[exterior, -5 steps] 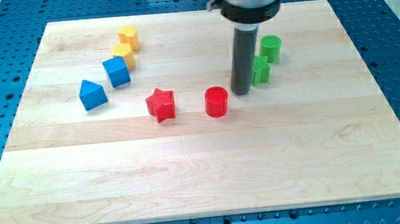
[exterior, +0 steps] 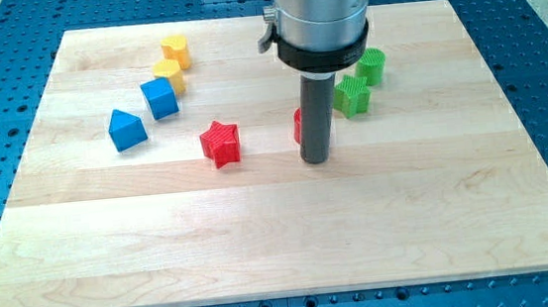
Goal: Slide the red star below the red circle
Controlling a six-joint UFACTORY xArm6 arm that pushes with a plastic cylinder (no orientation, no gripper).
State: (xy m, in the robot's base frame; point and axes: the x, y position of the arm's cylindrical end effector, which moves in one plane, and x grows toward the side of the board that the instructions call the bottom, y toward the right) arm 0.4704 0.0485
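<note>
Since the earlier frame my tip point(exterior: 315, 159) has slid toward the view's lower left and now stands in front of the red circle point(exterior: 297, 125), hiding most of it. It holds nothing. To its left, apart, sits the red star point(exterior: 220, 143), level with the circle.

red star point(exterior: 220, 142), red circle point(exterior: 298, 125), green blocks point(exterior: 353, 96), pale wooden board point(exterior: 261, 234)

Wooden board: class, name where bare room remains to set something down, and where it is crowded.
Free: the whole strip between the red star, my tip and the board bottom edge. Crowded: the yellow blocks and blue blocks top left, the green blocks top right.
</note>
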